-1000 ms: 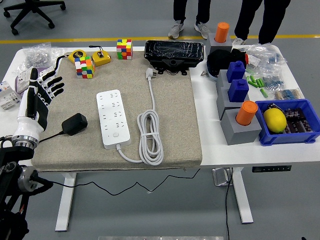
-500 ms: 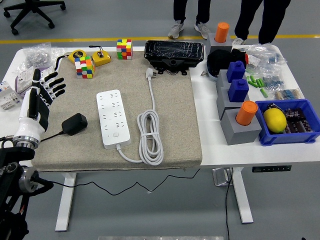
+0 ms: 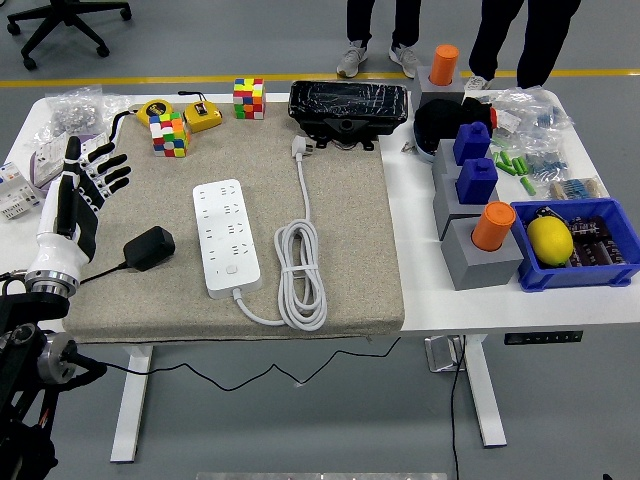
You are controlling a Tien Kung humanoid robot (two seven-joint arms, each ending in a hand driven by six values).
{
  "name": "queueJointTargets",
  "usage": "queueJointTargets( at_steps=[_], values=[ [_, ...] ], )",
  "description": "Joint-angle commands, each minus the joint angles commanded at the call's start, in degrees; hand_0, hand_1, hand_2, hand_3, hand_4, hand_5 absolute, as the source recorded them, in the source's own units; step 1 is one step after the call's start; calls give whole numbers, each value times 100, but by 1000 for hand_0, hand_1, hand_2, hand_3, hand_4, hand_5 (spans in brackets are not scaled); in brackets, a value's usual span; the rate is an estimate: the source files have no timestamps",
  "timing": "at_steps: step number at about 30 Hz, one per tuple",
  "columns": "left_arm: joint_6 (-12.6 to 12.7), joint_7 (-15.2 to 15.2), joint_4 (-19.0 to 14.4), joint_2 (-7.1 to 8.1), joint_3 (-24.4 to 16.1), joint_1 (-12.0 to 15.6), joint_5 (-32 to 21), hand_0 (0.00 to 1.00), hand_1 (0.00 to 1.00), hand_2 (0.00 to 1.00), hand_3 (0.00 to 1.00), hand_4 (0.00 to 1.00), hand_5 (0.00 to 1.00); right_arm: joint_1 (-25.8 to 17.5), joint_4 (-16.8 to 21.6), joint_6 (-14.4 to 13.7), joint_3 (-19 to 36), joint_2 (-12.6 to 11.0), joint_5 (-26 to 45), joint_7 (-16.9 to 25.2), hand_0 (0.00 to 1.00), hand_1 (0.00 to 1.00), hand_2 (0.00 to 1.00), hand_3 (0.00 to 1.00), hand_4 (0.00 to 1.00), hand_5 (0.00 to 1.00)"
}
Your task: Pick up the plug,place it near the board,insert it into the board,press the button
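Head view: left hand (image 3: 85, 190) spread wide, empty, beside plug (image 3: 148, 247).
Could knock plug aside, missing power strip (image 3: 226, 237).

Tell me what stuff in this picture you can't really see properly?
All in the head view:
- The people at the far side: only legs and shoes, cut off by the top edge.
- The right hand: out of view.
- The power strip button: too small to tell on or off.
- The black plug prongs: hidden underneath.
- The blue bin contents: partly hidden behind the lemon.
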Motion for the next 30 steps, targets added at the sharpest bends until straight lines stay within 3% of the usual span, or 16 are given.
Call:
queueJointTargets(
  at_steps=[30],
  values=[
    [45, -3, -30, -16, -33, 2, 79, 741, 726, 727, 742, 961, 998, 9, 0, 2, -7, 4, -4, 3, 801, 716, 713, 764, 998, 998]
  ],
)
